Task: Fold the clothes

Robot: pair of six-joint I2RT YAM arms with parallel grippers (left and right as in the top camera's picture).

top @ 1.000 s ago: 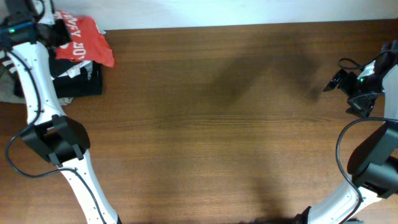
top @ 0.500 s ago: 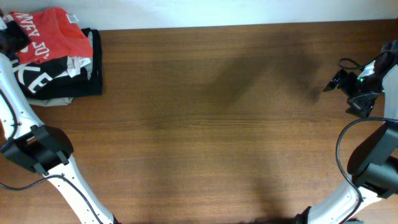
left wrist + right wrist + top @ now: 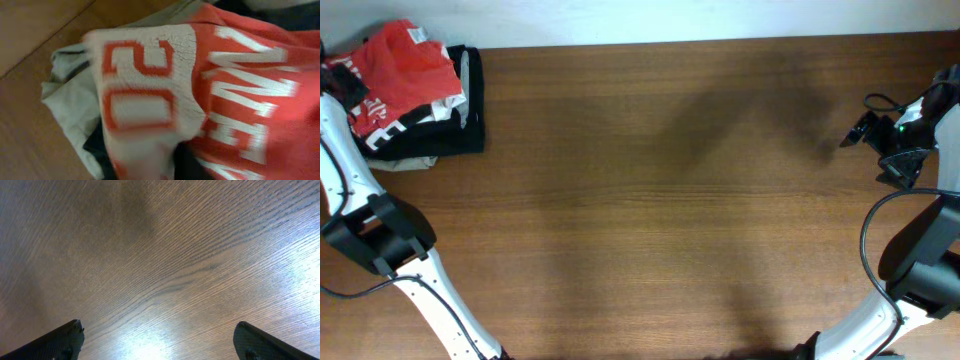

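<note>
The red-orange T-shirt [image 3: 405, 55] lies bunched on top of a garment stack at the table's far left corner. In the left wrist view the T-shirt [image 3: 250, 90] fills the frame, blurred, its white lettering up and a white patch with red digits drawn toward the jaws. My left gripper [image 3: 345, 85] is at the shirt's left edge and is slightly open; its fingers are mostly hidden by fabric. My right gripper [image 3: 862, 130] hovers open and empty over bare wood at the far right, and both its fingertips show in the right wrist view [image 3: 162, 345].
Under the shirt lie a black garment with big white letters [image 3: 430, 135] and grey and white folded garments [image 3: 405, 160]. The brown wooden table [image 3: 650, 200] stretches between the arms. A cable [image 3: 880, 100] hangs by the right arm.
My left gripper has swung left and toward me with the red-orange T-shirt, dragging it from the stack's right part onto its left part. The right arm has not moved.
</note>
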